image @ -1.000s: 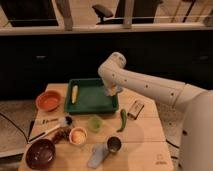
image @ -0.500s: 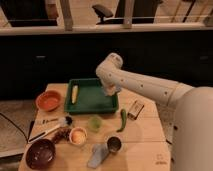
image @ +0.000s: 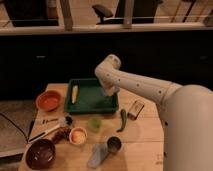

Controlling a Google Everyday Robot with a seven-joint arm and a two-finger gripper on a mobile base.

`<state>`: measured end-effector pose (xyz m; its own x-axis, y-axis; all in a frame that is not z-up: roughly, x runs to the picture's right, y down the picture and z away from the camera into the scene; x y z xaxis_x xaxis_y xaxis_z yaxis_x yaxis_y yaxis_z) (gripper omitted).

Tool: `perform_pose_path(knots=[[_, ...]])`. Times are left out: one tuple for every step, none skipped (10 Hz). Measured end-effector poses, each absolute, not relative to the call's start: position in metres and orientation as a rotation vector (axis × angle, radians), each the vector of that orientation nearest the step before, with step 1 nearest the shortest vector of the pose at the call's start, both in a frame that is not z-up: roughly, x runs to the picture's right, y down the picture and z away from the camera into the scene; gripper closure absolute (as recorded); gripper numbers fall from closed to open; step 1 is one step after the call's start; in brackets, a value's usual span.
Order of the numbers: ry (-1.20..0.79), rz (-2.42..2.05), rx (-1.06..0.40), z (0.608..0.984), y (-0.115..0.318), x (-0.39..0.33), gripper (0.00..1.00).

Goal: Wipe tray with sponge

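The dark green tray lies at the middle back of the wooden table. My gripper points down into the tray's right side, close to the right rim, at the end of the white arm that reaches in from the right. The sponge does not show; the gripper and wrist cover that part of the tray. A yellow corn cob lies along the tray's left side, apart from the gripper.
An orange bowl stands left of the tray. In front are a green cup, a green pepper, a small box, a metal can, a grey-blue oblong piece, a small yellow-filled cup, a dark bowl and a brush.
The gripper has shifted a little to the left inside the tray's right side. The other things on the table have not moved.
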<state>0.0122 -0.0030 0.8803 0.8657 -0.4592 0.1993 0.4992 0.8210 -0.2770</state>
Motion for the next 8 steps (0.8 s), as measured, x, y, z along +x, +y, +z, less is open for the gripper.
perform_pose_path(knots=[[-0.132,-0.520,-0.336,0.885,0.000,0.011,1.00],[-0.137,-0.529,-0.341,0.889,0.003,0.010,1.00],[-0.143,-0.540,-0.345,0.892,0.004,0.008,1.00],[-0.147,-0.549,-0.348,0.893,0.005,0.008,1.00],[-0.149,-0.562,-0.353,0.894,0.007,0.007,1.00],[-0.154,-0.577,-0.357,0.896,0.009,0.003,1.00],[-0.161,-0.583,-0.364,0.898,0.011,-0.003,1.00],[-0.176,-0.583,-0.373,0.902,0.014,-0.005,1.00]])
